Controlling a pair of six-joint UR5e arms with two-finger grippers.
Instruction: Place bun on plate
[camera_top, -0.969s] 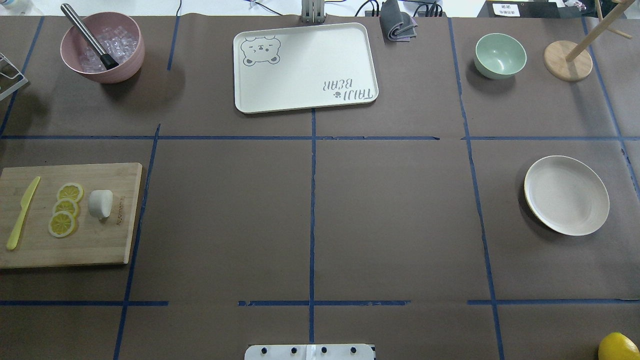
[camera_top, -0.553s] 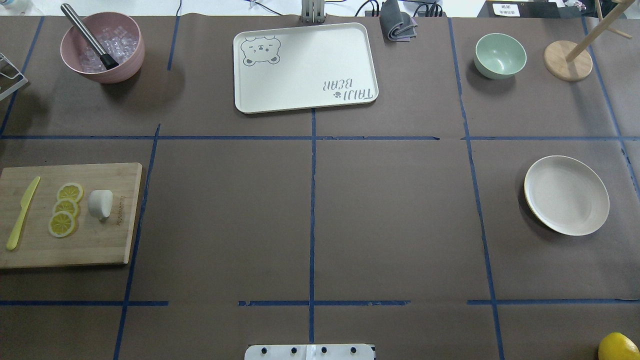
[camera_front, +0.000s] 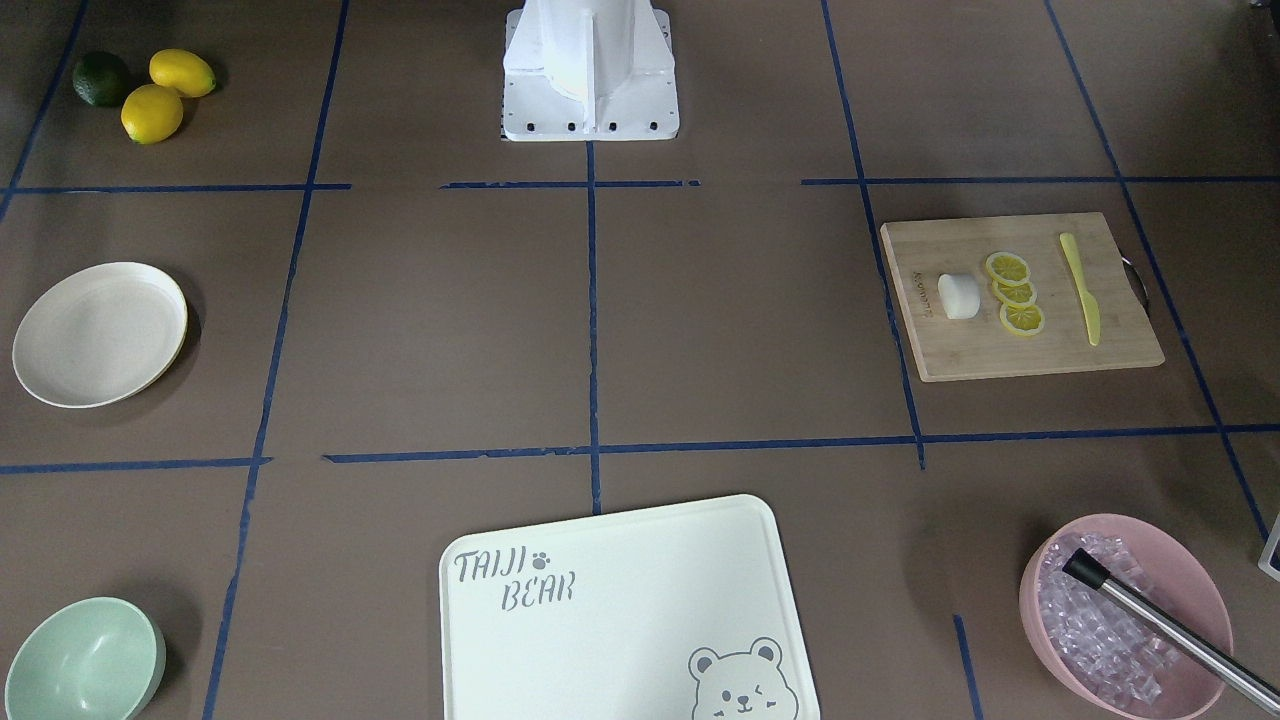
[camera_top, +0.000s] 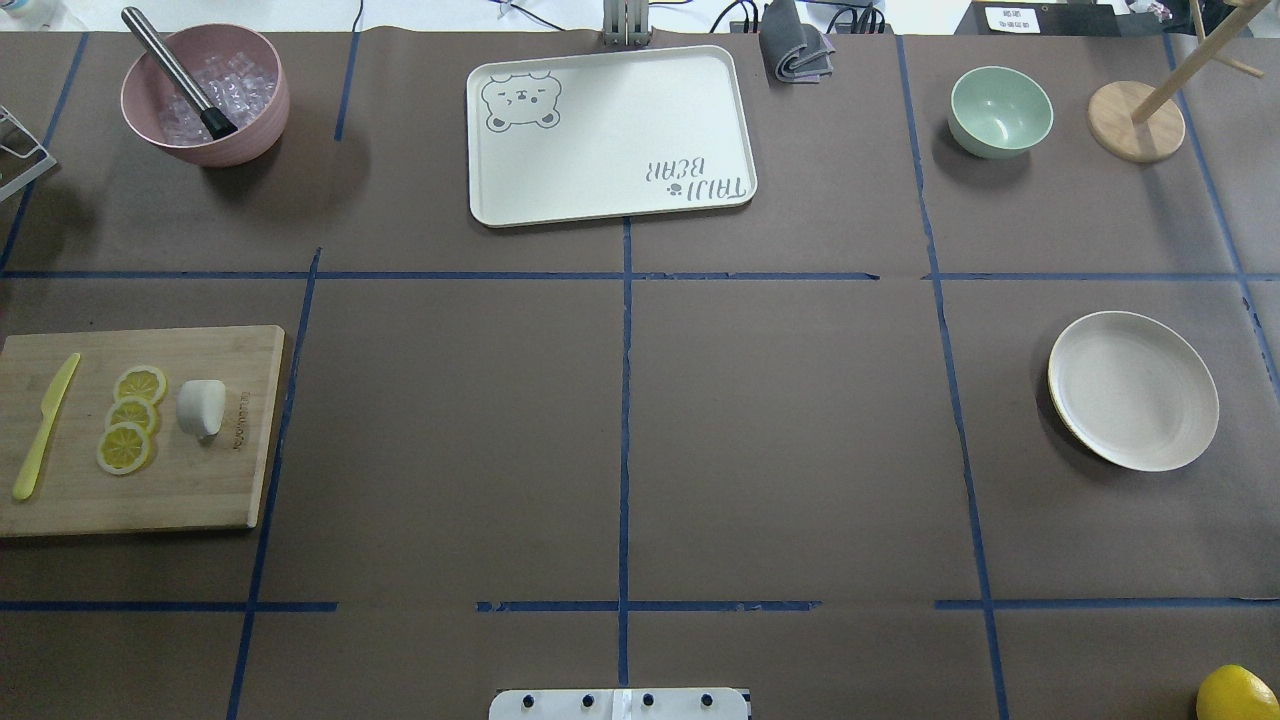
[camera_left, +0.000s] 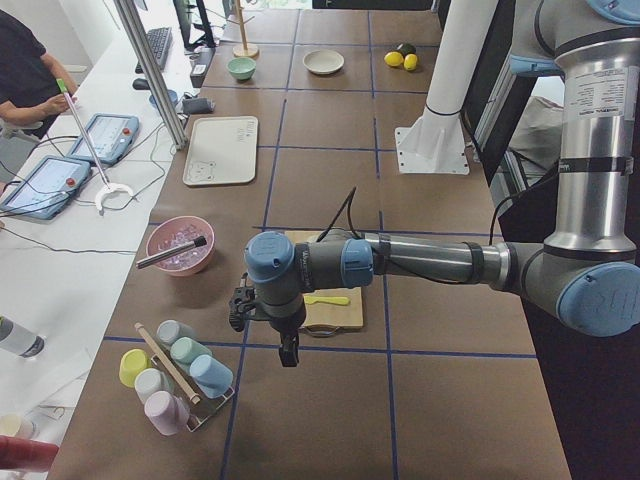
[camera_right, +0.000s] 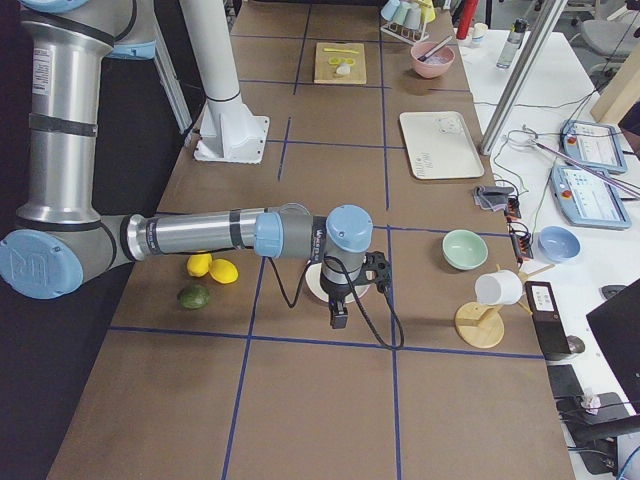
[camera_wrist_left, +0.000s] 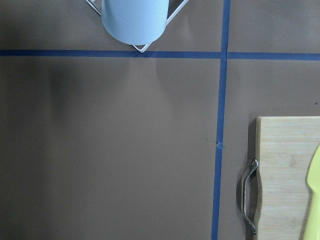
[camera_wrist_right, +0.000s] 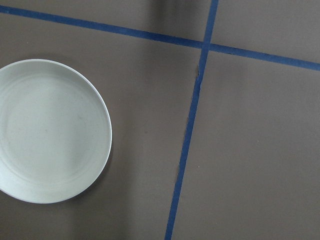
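The bun (camera_top: 201, 407) lies on a bamboo cutting board (camera_top: 190, 490) at the robot's left side of the worktop (camera_top: 780, 430), just beside a row of three lemon slices (camera_top: 130, 418), with a yellow knife (camera_top: 45, 425) on the far side of the slices. The plate (camera_top: 1133, 390) sits bare on the robot's right side, well apart from the board. The left hand (camera_left: 288, 352) hangs above the worktop near the handled end of the board, and it shows only in the side view, so I cannot tell whether it is released or clenched. The right hand (camera_right: 339, 314) hangs above the worktop close to the plate, and its state cannot be told either. At the far edge stand a bear-print tray (camera_top: 610, 135), a pink bowl (camera_top: 250, 140) of ice cubes, and a mint-green bowl (camera_top: 1000, 110).
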